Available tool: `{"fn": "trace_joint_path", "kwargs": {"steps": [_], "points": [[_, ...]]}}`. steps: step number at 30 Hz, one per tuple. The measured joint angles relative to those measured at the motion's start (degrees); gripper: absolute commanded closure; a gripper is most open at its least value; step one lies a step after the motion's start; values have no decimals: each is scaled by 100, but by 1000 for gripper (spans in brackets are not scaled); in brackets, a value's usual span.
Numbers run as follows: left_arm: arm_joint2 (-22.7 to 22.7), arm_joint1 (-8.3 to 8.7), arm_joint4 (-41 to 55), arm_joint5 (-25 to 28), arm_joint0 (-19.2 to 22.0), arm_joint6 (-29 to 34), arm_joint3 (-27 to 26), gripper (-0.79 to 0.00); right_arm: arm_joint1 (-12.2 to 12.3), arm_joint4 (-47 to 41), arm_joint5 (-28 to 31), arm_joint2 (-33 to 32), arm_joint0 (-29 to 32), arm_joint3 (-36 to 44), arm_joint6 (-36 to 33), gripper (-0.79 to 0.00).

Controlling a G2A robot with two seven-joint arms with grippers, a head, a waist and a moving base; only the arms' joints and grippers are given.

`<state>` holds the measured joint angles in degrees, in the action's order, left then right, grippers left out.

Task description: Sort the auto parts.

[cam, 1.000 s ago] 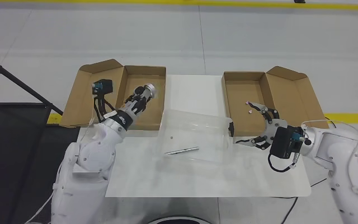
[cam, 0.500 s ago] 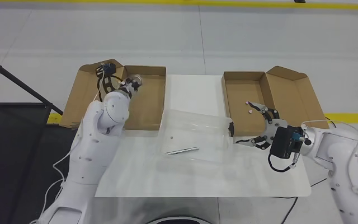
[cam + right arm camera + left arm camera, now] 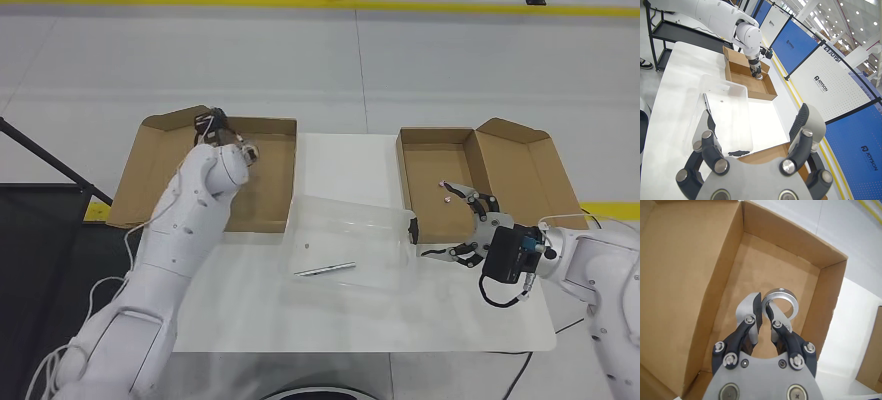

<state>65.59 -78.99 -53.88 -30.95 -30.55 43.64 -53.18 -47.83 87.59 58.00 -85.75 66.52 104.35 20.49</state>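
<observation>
A silver shaft collar (image 3: 794,306) is pinched by its wall in the left gripper (image 3: 763,308) above the left cardboard box (image 3: 772,262). The right gripper (image 3: 450,220) is held spread over the right cardboard box (image 3: 430,170); a metal rod (image 3: 325,268) is seen in the clear bin (image 3: 350,215).

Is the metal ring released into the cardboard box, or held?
Held: the left end effector pinches the metal ring over the cardboard box.

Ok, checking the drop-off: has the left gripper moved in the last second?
Yes. The left gripper, shut on the metal ring, has shifted across the left box, away from its table-centre wall toward its open flap.
</observation>
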Motion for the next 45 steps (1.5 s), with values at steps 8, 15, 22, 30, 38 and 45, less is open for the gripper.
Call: {"fn": "trace_joint_path", "kwargs": {"steps": [8, 15, 22, 30, 38, 45], "points": [[-282, -165, 71, 94, 407, -67, 974, -234, 0, 0, 0, 0, 0, 0, 0, -785], [-254, -254, 344, 156, 576, -283, 1390, -366, 0, 0, 0, 0, 0, 0, 0, -785], [-43, -257, 612, 207, 672, -539, 1268, -391, 0, 0, 0, 0, 0, 0, 0, -785], [247, -74, 371, 625, 63, -364, -508, -613, 0, 0, 0, 0, 0, 0, 0, -785], [588, 149, 95, 1437, -1140, 193, -3021, -785, 0, 0, 0, 0, 0, 0, 0, -785], [779, 275, 433, 2725, -1739, 772, -4209, -785, 0, 0, 0, 0, 0, 0, 0, -785]]}}
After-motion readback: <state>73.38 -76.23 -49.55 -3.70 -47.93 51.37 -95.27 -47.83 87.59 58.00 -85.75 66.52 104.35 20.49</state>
